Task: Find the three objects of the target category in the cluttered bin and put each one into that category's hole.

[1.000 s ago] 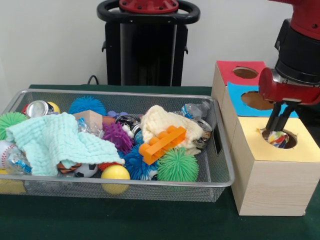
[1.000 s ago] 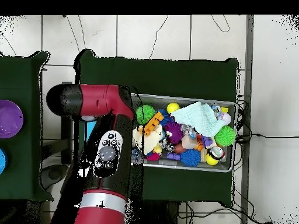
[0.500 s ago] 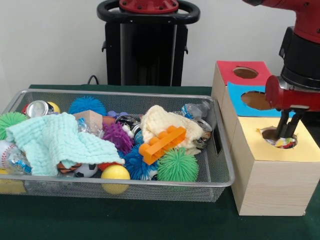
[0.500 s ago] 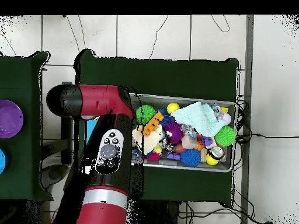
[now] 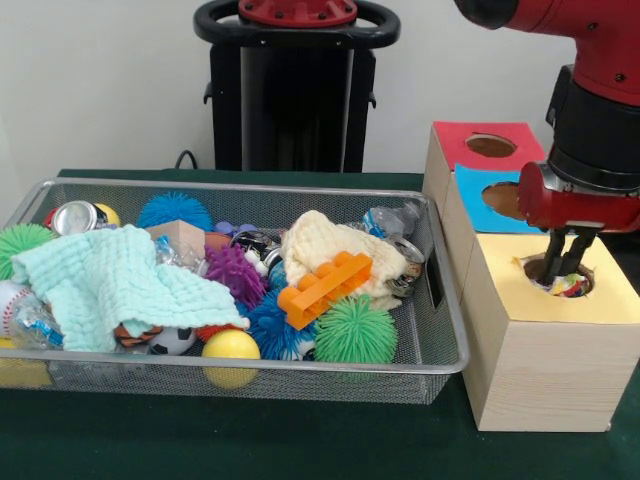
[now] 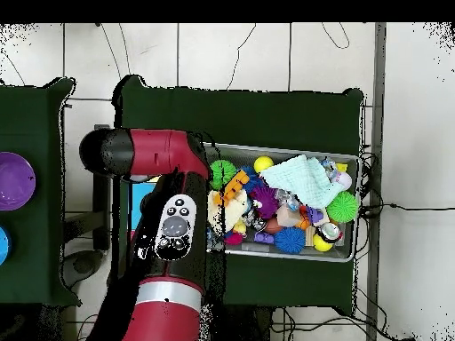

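Observation:
My gripper [image 5: 560, 264] reaches down into the round hole [image 5: 541, 268] in the yellow-topped wooden box [image 5: 560, 340], right of the bin. Its fingers are slightly open. A small multicoloured object [image 5: 570, 287] is held at the tips, in the hole. The wire mesh bin [image 5: 445, 310] holds a jumble: an orange toy brick [image 5: 325, 285], a green spiky ball [image 5: 355, 330], a purple spiky ball [image 5: 235, 272], a yellow ball [image 5: 230, 345], a crushed can [image 5: 75, 215] and two cloths. In the overhead view the red arm [image 6: 173, 231] hides the gripper and boxes.
A blue-topped box [image 5: 478, 205] and a red-topped box [image 5: 462, 135], each with a hole, stand behind the yellow one. A mint cloth [image 5: 110, 280] and a cream cloth [image 5: 320, 245] cover part of the bin. A purple disc [image 6: 13, 180] lies on a side table.
The gripper dipped a little in the yellow box's hole, holding the multicoloured object. The object stays in the hole.

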`<state>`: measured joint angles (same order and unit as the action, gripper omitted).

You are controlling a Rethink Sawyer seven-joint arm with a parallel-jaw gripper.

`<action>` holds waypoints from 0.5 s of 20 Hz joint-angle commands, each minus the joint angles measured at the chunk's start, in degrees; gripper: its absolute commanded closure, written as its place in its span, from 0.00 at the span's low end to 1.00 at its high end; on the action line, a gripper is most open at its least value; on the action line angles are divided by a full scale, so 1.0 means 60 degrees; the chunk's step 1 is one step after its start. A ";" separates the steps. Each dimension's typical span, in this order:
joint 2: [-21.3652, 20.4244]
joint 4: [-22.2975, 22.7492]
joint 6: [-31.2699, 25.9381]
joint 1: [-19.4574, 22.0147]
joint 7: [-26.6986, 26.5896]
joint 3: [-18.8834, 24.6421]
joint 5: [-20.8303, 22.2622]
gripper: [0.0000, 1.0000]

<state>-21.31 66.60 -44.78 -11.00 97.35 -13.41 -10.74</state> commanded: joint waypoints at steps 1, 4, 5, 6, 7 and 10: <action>0.0652 0.0705 -0.1331 0.0314 0.0690 0.0900 0.0298 1.00; 0.0779 0.0603 -0.1505 0.0357 0.0622 0.0944 0.0296 1.00; 0.0841 0.0553 -0.1580 0.0375 0.0600 0.0965 0.0292 1.00; 0.0923 0.0501 -0.1629 0.0410 0.0545 0.1002 0.0293 1.00; 0.1001 0.0469 -0.1554 0.0444 0.0520 0.1047 0.0282 1.00; 0.1185 0.0466 -0.1217 0.0549 0.0404 0.1163 0.0291 1.00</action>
<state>-18.71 66.44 -46.67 -10.13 97.35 -12.87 -10.78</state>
